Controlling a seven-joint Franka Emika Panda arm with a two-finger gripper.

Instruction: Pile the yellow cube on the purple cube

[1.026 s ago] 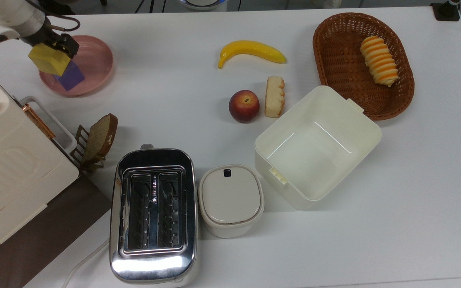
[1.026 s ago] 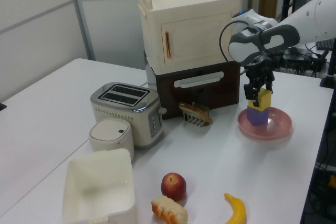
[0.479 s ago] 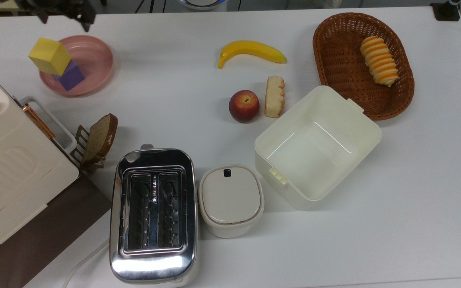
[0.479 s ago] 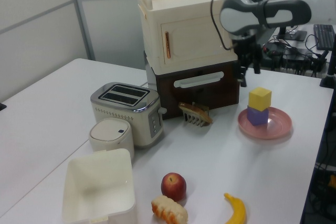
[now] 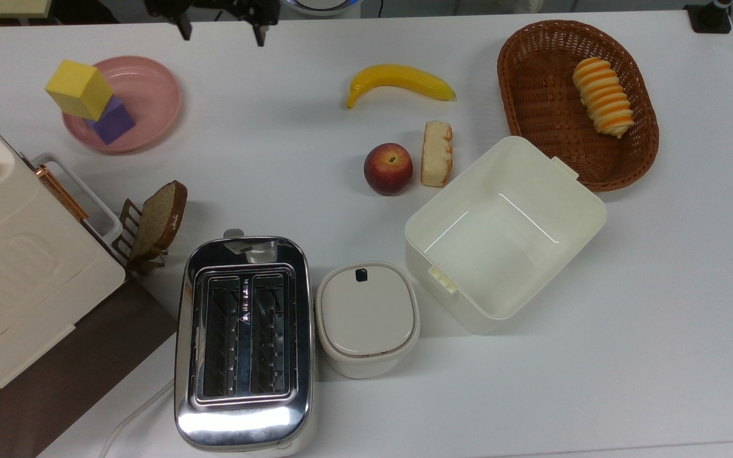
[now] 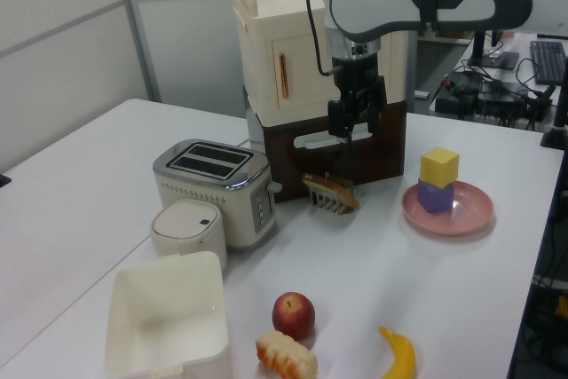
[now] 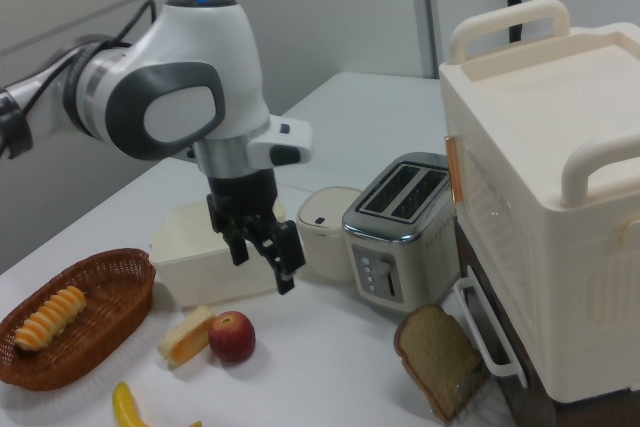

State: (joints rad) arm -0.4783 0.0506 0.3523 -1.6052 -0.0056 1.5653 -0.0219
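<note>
The yellow cube (image 5: 80,89) rests on top of the purple cube (image 5: 112,122), a little askew, and both stand in the pink plate (image 5: 156,83) at the top view's upper left. In the left view the yellow cube (image 6: 440,167) sits squarely above the purple cube (image 6: 435,195) on the plate (image 6: 470,215). My gripper (image 5: 221,28) is open and holds nothing. It hangs high over the table's far edge, well to the top view's right of the plate. In the left view the gripper (image 6: 355,126) hovers before the brown cabinet base, and the gripper (image 7: 262,259) points downward in the right view.
A banana (image 5: 399,81), a peach (image 5: 388,168) and a bread piece (image 5: 437,153) lie mid-table. A wicker basket (image 5: 532,95) holds a striped roll. A white open box (image 5: 570,210), a lidded pot (image 5: 367,315), a toaster (image 5: 243,343), a toast rack (image 5: 153,226) and a cream cabinet (image 5: 16,273) stand nearer.
My gripper let go of the yellow cube, rose, and moved away toward the top view's right. The yellow cube stays on the purple cube.
</note>
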